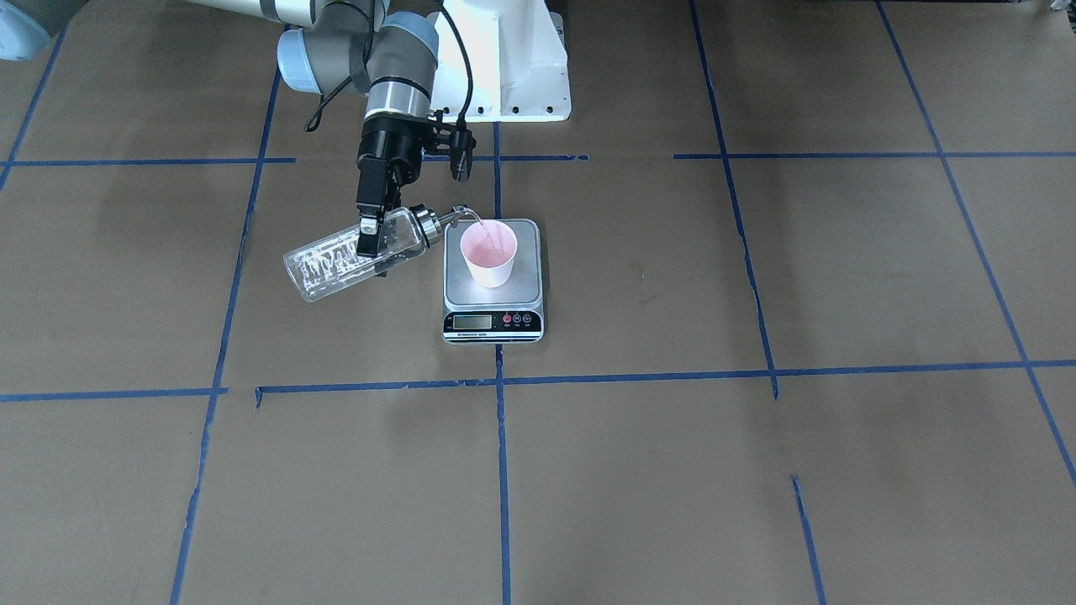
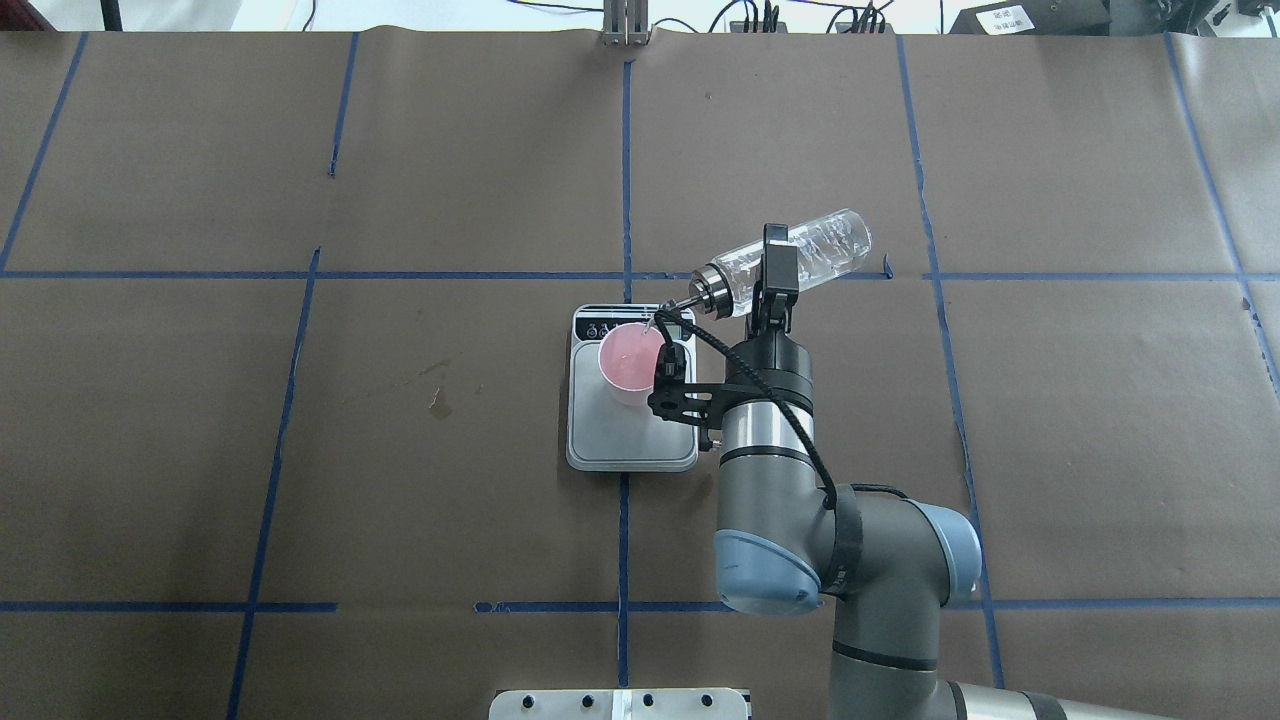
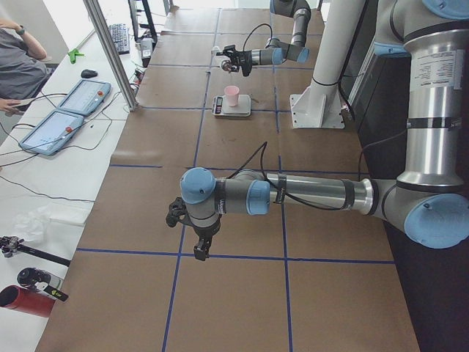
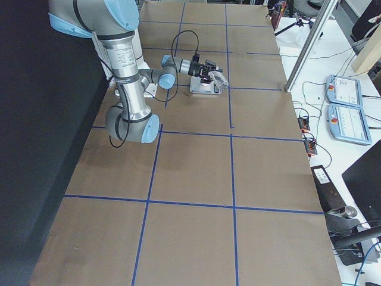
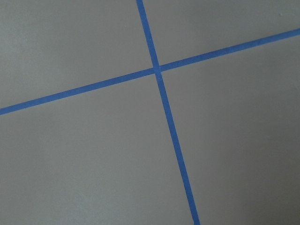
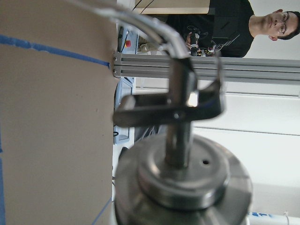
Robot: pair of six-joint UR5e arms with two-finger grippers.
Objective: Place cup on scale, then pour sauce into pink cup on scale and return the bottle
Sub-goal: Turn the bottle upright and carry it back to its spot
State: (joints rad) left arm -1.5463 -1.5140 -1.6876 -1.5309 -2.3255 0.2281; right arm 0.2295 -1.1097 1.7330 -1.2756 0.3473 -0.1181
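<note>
Hardly any writing can be read in any view. The scale point(image 1: 493, 323) carries a small display and a line of print on its black front strip, both too small to make out.

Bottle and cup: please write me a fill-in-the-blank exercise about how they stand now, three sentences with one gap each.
1. The bottle is held by the robot's ____ pincer.
2. The bottle is not upright but ____, with its spout over the cup.
3. The cup stands on the scale, and its inside is ____ in colour.

Missing words: right; tilted; pink.
</note>
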